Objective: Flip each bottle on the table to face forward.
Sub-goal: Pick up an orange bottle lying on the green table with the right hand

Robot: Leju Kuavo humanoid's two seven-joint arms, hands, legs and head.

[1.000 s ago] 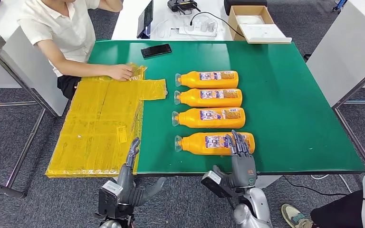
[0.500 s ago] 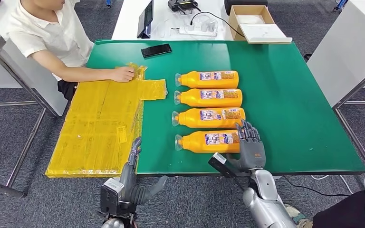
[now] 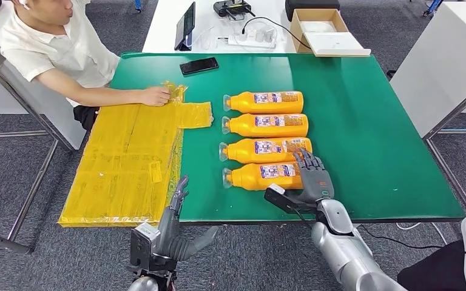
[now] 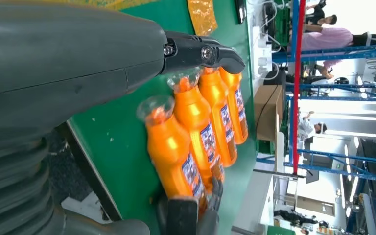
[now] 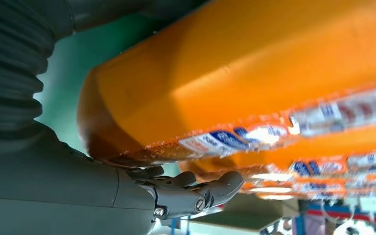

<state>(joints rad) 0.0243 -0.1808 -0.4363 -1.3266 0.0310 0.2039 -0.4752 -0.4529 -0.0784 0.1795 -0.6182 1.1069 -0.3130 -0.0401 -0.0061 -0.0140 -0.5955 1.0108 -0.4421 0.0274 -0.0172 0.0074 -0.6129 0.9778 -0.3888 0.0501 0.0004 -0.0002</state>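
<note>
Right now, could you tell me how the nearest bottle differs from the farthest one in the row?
The nearest bottle has the right hand over its base; the farthest bottle lies untouched. The nearest sits close to the table edge by the robot, the farthest toward the phone. Both are orange, lying sideways, caps left.

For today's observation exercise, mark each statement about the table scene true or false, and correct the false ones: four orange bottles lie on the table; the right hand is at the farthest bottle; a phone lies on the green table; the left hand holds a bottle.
1. Four orange bottles lie in a row on the green table. True.
2. The right hand is at the farthest bottle. False: it is at the base end of the nearest bottle.
3. A black phone lies on the table. True.
4. The left hand holds a bottle. False: it is off the table's near edge, holding nothing.
</note>
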